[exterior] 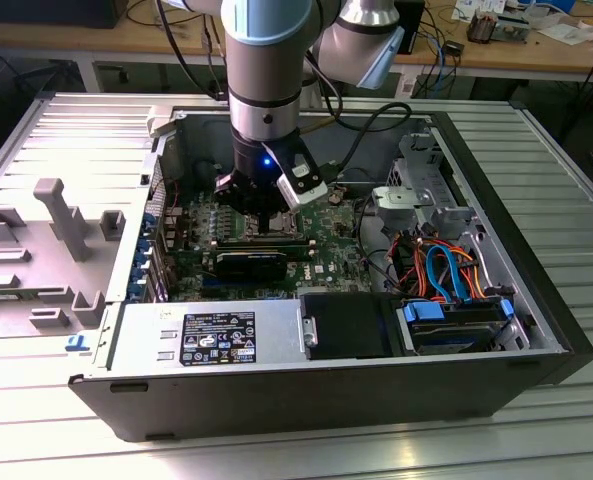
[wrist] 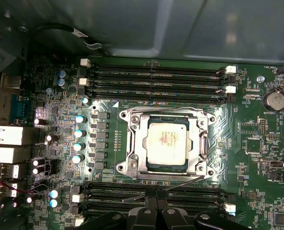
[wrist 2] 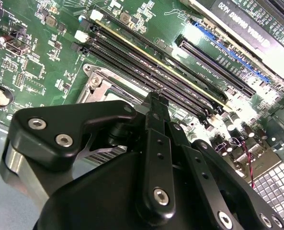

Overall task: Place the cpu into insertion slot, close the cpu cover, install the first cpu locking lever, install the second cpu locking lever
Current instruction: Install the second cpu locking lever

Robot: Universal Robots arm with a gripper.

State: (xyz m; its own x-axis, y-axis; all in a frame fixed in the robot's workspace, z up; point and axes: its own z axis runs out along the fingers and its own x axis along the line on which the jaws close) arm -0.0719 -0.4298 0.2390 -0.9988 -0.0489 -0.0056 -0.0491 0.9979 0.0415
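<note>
1. Exterior view: The robot arm stood nearly upright over an open computer case (exterior: 536, 290) laid on its side on a ribbed metal bench, its wrist reaching down inside. The gripper (exterior: 261, 212) hovered low over the green board (exterior: 326, 255), just above the memory slots and the processor socket. How wide the tool stood, I could not tell from there.

2. Second wrist view: The gripper's black fingers (wrist 2: 153, 108) looked drawn close together, tips just above the edge of the metal cover (wrist 2: 96, 81), next to the long black memory slots (wrist 2: 146, 62). Nothing was visibly held between them.

3. First wrist view: The chip (wrist: 167, 143) lay flat in its socket (wrist: 146, 165), its dull silver top showing through the window of the cover (wrist: 135, 146), which lay down over it. A thin wire lever (wrist: 180, 183) ran along the socket's edge nearest the gripper (wrist: 154, 199), and looked, as best I could judge, not yet latched. The fingertips sat just beside that lever.

4. Judgement: With the chip seated and the cover down, the work in hand appeared to be the first lever. Doing it well would mean pressing on the wire alone, keeping clear of the neighbouring memory slots, and guiding it under its hook without twisting the cover.
</note>
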